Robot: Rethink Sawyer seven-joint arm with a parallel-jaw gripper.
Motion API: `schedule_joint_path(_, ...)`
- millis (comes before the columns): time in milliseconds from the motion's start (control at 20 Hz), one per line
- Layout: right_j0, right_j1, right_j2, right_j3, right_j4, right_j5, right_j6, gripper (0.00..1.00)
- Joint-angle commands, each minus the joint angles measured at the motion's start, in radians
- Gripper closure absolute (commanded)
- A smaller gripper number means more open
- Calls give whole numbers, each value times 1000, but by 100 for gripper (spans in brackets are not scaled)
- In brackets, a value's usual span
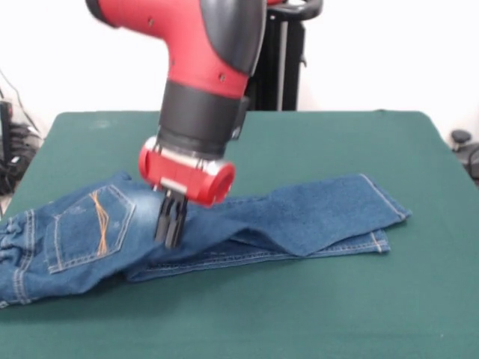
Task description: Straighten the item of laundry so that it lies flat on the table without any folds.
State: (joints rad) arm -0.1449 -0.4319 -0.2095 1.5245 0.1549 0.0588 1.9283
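The item of laundry, a small pair of blue jeans, lies across the green table. Its waistband reaches the picture's left edge and its legs point right. An orange-stitched back pocket faces up. The upper leg lies slantwise over the lower one, whose hem peeks out below. Creases run through the middle. My gripper comes down at the crotch, just right of the pocket. Its black fingers are close together, with the tips above the denim.
The red and black arm leans over the left half of the table. A black stand rises behind the far edge. Cables and gear sit off the left side, and a dark object sits off the right.
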Motion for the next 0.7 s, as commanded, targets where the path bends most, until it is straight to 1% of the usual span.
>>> schedule_joint_path(50, 64, -99, 11, 268, 72, 155, 271, 100)
schedule_joint_path(200, 41, -114, 27, 303, 69, 137, 250, 100)
schedule_joint_path(350, -10, -129, 51, 332, 46, 114, 209, 100)
schedule_joint_path(550, -96, -148, 88, 378, -7, 66, 153, 100)
schedule_joint_path(700, -184, -172, 132, 423, -56, 41, 103, 100)
